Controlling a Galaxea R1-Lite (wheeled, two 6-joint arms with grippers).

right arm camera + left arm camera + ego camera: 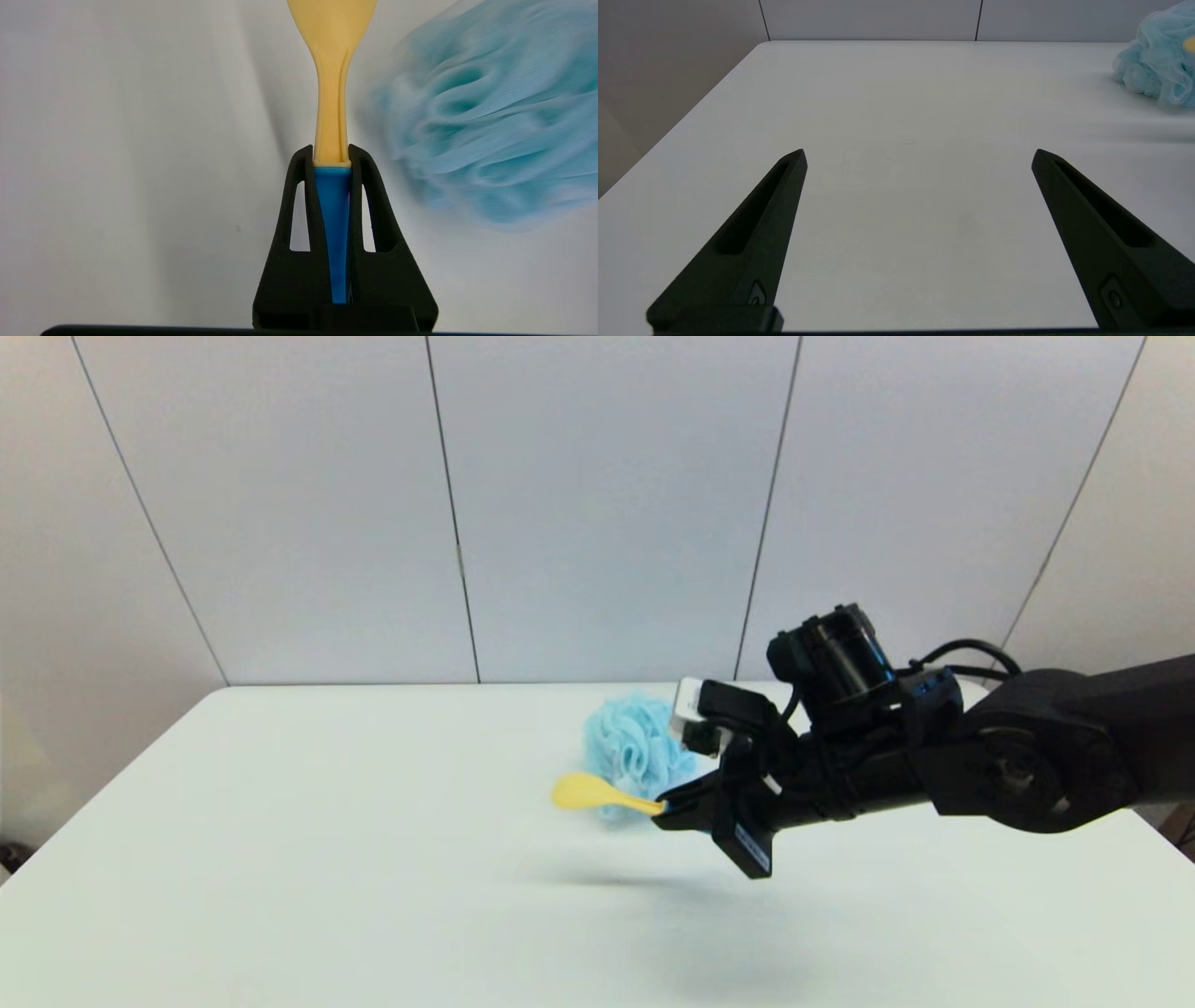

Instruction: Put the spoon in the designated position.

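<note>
My right gripper (665,805) is shut on the spoon (597,794) and holds it in the air above the table, just in front of the light-blue bath puff (635,747). The pale-yellow bowl points toward the robot's left. In the right wrist view the blue handle (334,219) is clamped between the two black fingers (303,168), the yellow part of the spoon (331,84) sticks out beyond them, and the puff (481,135) lies blurred beside it. My left gripper (919,156) is open over bare table, out of the head view.
The white table (327,859) ends at a grey panelled wall (597,504) behind. The puff (1157,60) shows at the edge of the left wrist view. The right arm (1008,756) reaches in from the right side.
</note>
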